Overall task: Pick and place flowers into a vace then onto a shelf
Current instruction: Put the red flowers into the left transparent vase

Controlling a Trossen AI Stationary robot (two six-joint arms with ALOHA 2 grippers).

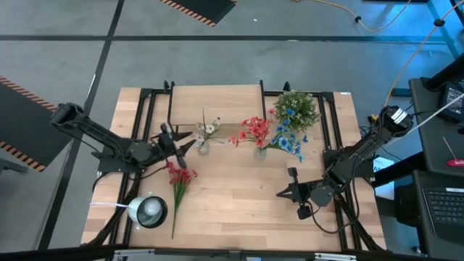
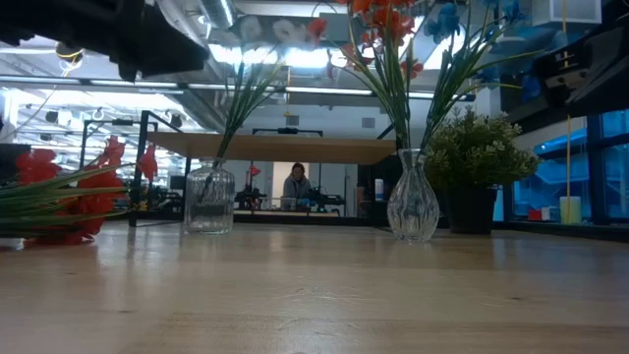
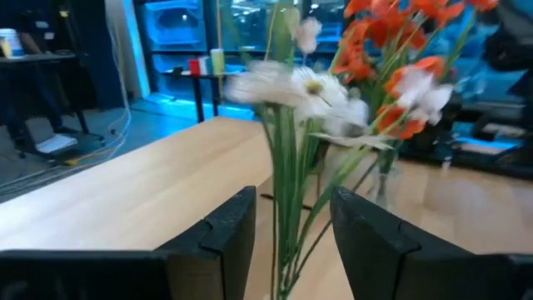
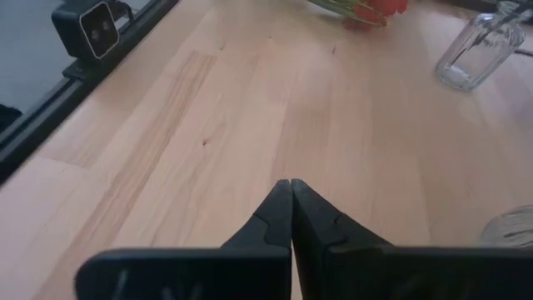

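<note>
A whitish-cream sprig stands with its stems in a clear ribbed glass vase. My left gripper is open just left of that vase. Its fingers flank the sprig's green stems without visibly touching them. A second, rounder vase holds a red sprig and a blue one. Another red sprig lies flat on the table near the left arm. The shelf stands behind the vases. My right gripper is shut, low over bare table at the near right.
A bushy green plant in a dark pot stands at the far right, beside the round vase. A round shiny metal object sits at the near left corner. A small camera is at the table's near edge. Bare wood lies between the arms.
</note>
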